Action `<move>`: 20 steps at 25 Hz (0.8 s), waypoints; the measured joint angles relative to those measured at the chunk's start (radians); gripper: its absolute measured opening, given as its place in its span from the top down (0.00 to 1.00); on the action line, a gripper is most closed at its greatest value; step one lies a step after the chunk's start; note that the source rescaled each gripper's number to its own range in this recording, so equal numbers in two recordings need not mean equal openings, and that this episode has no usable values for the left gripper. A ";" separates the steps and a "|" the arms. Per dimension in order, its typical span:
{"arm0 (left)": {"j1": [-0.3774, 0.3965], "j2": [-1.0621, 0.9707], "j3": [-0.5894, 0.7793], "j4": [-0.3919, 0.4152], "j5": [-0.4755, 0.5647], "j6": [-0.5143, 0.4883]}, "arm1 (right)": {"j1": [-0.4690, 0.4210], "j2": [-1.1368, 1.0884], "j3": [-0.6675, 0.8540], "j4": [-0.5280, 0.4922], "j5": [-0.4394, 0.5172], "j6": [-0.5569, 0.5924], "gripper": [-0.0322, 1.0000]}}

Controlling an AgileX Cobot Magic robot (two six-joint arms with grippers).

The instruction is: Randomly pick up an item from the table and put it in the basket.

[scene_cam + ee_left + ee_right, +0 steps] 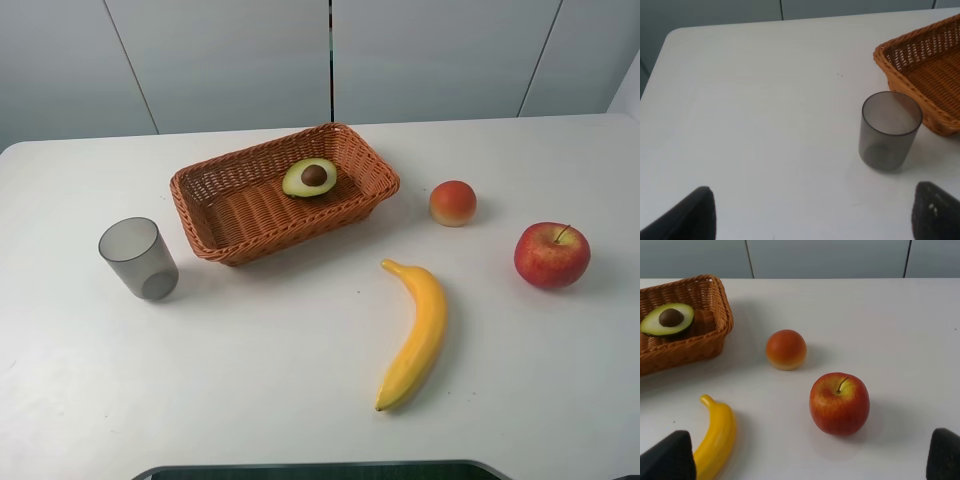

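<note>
The halved avocado lies cut side up inside the wicker basket, near its far right end; it also shows in the right wrist view, resting in the basket. The basket stands on the white table. Neither arm shows in the exterior high view. My left gripper is open, its dark fingertips wide apart over bare table near the cup. My right gripper is open and empty, its fingertips wide apart, short of the apple.
A grey translucent cup stands left of the basket, also in the left wrist view. A yellow banana, a small orange-red fruit and a red apple lie right of the basket.
</note>
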 joint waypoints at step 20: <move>0.000 0.000 0.000 0.000 0.000 0.000 | 0.000 0.000 0.000 0.000 0.000 0.000 0.00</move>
